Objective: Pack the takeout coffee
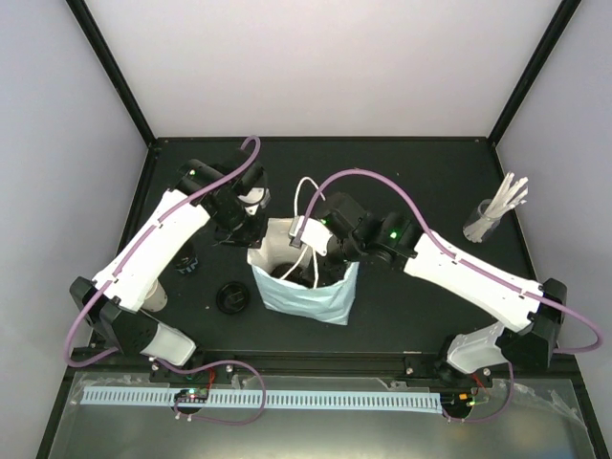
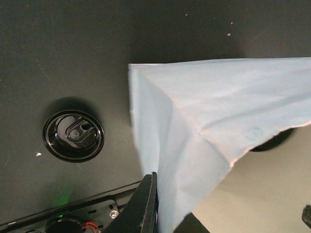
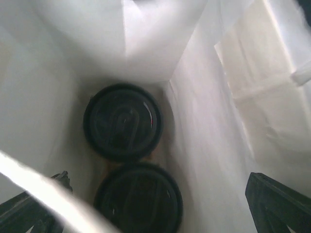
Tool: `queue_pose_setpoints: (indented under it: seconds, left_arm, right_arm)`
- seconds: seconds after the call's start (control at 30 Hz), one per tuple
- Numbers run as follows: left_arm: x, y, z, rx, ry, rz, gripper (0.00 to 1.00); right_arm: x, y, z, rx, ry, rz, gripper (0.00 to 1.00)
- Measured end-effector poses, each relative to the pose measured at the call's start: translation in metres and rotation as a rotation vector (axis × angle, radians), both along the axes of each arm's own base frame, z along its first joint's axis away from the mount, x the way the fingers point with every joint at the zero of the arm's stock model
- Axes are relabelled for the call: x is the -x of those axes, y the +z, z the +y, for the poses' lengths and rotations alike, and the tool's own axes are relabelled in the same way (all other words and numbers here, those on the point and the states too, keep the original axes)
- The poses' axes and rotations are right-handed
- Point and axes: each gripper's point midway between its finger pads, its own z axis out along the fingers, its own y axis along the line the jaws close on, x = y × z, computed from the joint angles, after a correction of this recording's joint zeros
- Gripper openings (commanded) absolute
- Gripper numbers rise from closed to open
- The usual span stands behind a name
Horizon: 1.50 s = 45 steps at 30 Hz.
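Observation:
Two coffee cups show only their black lids, one (image 3: 122,121) farther in and one (image 3: 138,199) nearer, deep inside the light-blue paper bag (image 1: 316,296). A sliver of brown carrier (image 3: 156,156) shows between them. My right gripper (image 3: 150,213) hangs open in the bag's mouth above the nearer lid, holding nothing; in the top view the right gripper (image 1: 304,256) reaches into the bag from the right. My left gripper (image 2: 163,194) is shut on the bag's (image 2: 218,107) upper edge at its left side (image 1: 251,222). Another black lid (image 2: 73,136) lies on the table left of the bag.
That black lid (image 1: 232,297) sits just left of the bag's base. A dark round thing (image 1: 188,260) stands partly under my left arm. The clear glass of white sticks (image 1: 488,218) stands at the far right. The bag's white handle (image 1: 306,196) loops up behind the right wrist.

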Motion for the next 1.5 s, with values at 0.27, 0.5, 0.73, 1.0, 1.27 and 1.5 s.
queue_pose_setpoints:
  seconds: [0.27, 0.5, 0.73, 1.0, 1.27, 1.5]
  left_arm:
    - [-0.004, 0.002, 0.001, -0.012, -0.002, -0.014, 0.01]
    - [-0.007, 0.003, 0.002, -0.022, -0.001, -0.023, 0.02]
    - [-0.013, 0.000, 0.002, -0.037, -0.004, -0.021, 0.02]
    - [-0.027, 0.004, 0.001, -0.063, -0.012, -0.047, 0.02]
    - [-0.059, 0.007, -0.005, -0.082, -0.016, -0.081, 0.02]
    - [-0.088, 0.009, -0.015, -0.077, -0.012, -0.102, 0.02]
  right_arm:
    - [0.004, 0.020, 0.006, -0.103, 0.021, -0.026, 1.00]
    - [0.005, 0.028, 0.007, -0.133, 0.029, -0.038, 1.00]
    - [0.009, 0.055, 0.004, -0.203, 0.042, -0.084, 1.00]
    - [0.010, 0.077, -0.004, -0.248, 0.038, -0.140, 1.00]
    - [0.000, 0.101, -0.022, -0.268, -0.025, -0.254, 1.00]
    - [-0.023, 0.118, -0.047, -0.265, -0.156, -0.352, 1.00]
